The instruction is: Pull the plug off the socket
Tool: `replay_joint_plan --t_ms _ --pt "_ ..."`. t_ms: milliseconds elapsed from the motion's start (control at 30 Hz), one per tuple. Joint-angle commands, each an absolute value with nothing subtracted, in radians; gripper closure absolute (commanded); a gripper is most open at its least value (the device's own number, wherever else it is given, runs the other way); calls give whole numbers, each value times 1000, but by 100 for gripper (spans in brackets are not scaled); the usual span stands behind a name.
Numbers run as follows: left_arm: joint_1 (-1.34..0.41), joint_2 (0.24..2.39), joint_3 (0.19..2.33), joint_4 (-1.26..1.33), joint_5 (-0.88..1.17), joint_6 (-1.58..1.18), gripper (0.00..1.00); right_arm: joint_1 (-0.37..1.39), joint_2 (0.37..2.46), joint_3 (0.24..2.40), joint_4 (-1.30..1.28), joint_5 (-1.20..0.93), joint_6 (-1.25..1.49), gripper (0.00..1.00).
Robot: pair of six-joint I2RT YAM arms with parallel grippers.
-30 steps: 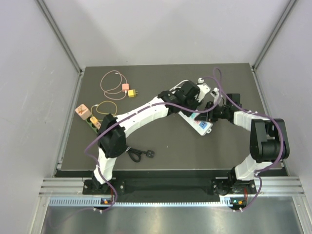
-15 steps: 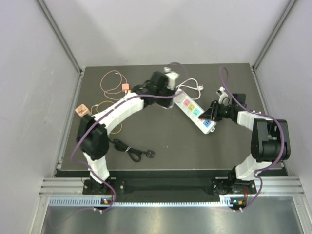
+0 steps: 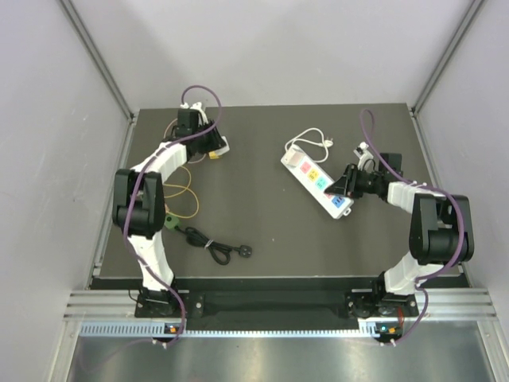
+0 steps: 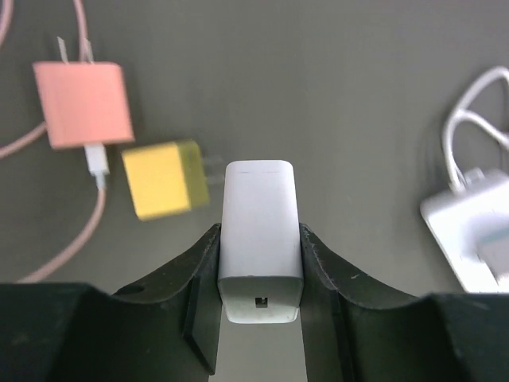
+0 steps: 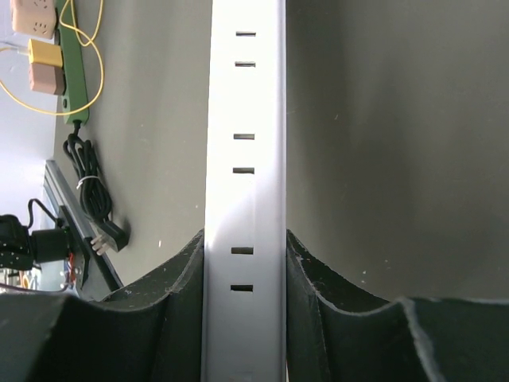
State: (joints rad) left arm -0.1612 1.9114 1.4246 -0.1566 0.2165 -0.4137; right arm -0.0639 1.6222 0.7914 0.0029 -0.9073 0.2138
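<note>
- Now, top view: the left gripper (image 3: 215, 146) has swung off the power strip (image 3: 310, 171) within the last second. It sits at the far-left of the table (image 3: 262, 231), well apart from the strip.
- The strip has moved only slightly. The right gripper (image 3: 343, 181) stays clamped on its near end.
- Left wrist view: the jaws are closed down on a white charger plug (image 4: 258, 203), gripping both flat sides. The plug is clear of any socket.
- It hangs just beside the yellow adapter (image 4: 163, 179) and near the pink adapter (image 4: 83, 103). The strip and its white cable (image 4: 469, 119) show only at the right edge.
- Right wrist view: the fingers are shut tight on the strip's sides and its slots show empty. A green power strip (image 5: 73, 72) and a black cord (image 5: 87, 199) lie far off.
- My read: the plug is out and the pull is done. What's left is setting it down.
</note>
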Motion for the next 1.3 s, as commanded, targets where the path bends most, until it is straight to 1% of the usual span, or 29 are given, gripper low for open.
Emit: replay_joint_plan --t_ms 0,133,267,300,400,500,633,667,733,767,867,900,1000,1133,1267 --pt "-118 2003 1538 -23 236 -515 100 -81 1574 802 106 -999 221 100" --pt "-112 2132 1701 -51 160 -529 99 -80 1575 802 112 -1006 225 100" --pt "-110 2223 1810 -86 130 -549 96 -81 1578 804 110 -1012 227 100" --pt "-110 2238 1845 -93 129 -555 93 -81 1578 804 112 -1014 227 100" --pt "-110 2279 1874 -117 118 -557 92 -84 1578 804 113 -1019 230 100" --pt "-109 2298 1887 -144 100 -545 87 -87 1578 802 117 -1020 232 100" --pt "-109 2293 1882 -181 75 -503 79 -87 1580 801 120 -1023 236 100" --pt "-109 2292 1881 -190 74 -499 72 -87 1580 802 120 -1023 236 100" --pt "-109 2284 1879 -204 69 -482 65 -87 1580 801 120 -1023 235 100" --pt "-109 2283 1879 -209 69 -477 58 -89 1580 802 120 -1023 235 100" --pt "-107 2267 1882 -239 64 -469 46 -89 1582 804 120 -1023 233 100" --pt "-106 2261 1884 -251 61 -459 38 -90 1578 802 118 -1023 233 100" --pt "-106 2209 1876 -265 43 -425 25 -92 1575 804 118 -1025 232 100" --pt "-104 2123 1827 -238 32 -381 24 -92 1572 804 118 -1029 229 100" --pt "-104 2008 1709 -143 98 -331 23 -92 1568 805 117 -1034 222 100"
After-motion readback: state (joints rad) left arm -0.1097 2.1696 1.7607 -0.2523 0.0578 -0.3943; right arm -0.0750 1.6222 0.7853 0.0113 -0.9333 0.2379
